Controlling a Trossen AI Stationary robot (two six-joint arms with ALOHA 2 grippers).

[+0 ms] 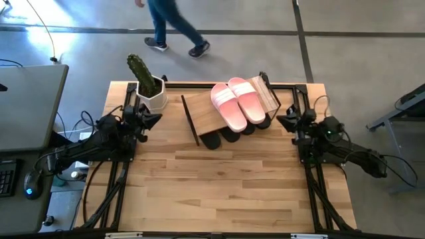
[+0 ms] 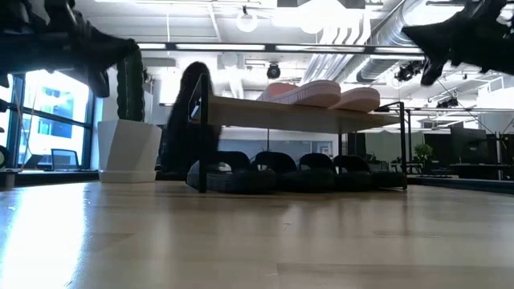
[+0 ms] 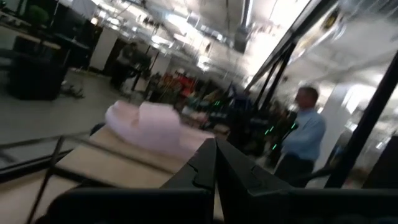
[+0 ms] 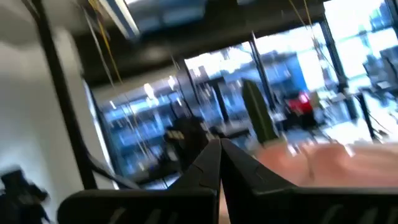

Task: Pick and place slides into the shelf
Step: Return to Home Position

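A pale pink pair of slides [image 1: 238, 101] lies on the light wood top of the shelf [image 1: 209, 114] at the table's far middle. Black slides [image 2: 277, 172] stand in a row on the table under the shelf. The pink pair [image 2: 321, 94] shows on the plank in the low view. My left gripper [image 1: 154, 119] is drawn back at the table's left edge, shut and empty. At the right edge my right gripper [image 1: 284, 121] is likewise shut and empty. In each wrist view the two fingers meet at their tips: left gripper [image 3: 216, 144], right gripper [image 4: 219, 144].
A white pot with a green cactus [image 1: 147, 83] stands at the table's far left corner, close to my left gripper. A person [image 1: 174, 25] walks on the floor beyond the far edge. Another person [image 3: 305, 134] stands in the room behind. Bare tabletop [image 1: 219, 186] spans the near half.
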